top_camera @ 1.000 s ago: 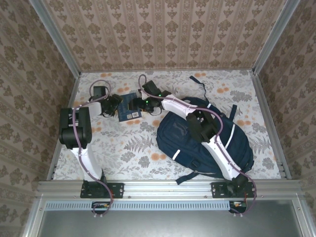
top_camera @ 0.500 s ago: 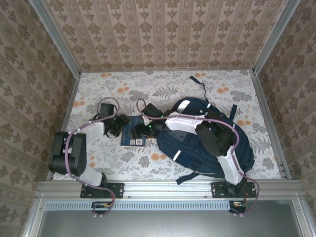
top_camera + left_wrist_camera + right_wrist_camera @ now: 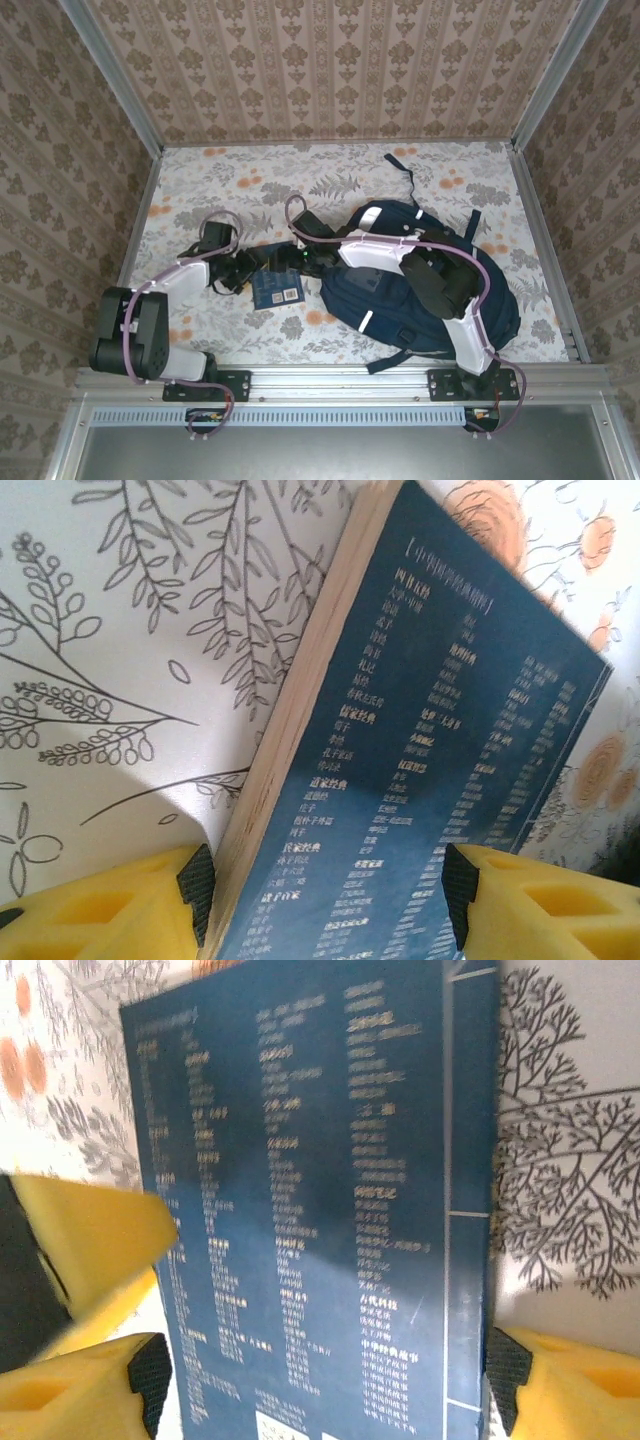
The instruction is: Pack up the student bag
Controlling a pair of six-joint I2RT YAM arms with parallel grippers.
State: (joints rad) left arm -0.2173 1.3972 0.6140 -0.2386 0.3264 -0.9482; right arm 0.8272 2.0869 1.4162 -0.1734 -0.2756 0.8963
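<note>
1. The student bag, a large navy-blue soft fabric backpack with white stripes, sprawls on the floral tablecloth. Its long axis runs far to near, slanting right.
2. Just left of the bag lies a thin navy-blue book, flat with a glossy cover and gold print.
3. The right gripper, the one nearer the bag, clamps the book across its width, a jaw on each edge.
4. The left gripper, on the side away from the bag, pinches it too.
5. I reckon the carry goes rightward. I can't tell if the bag's mouth is open.
</note>
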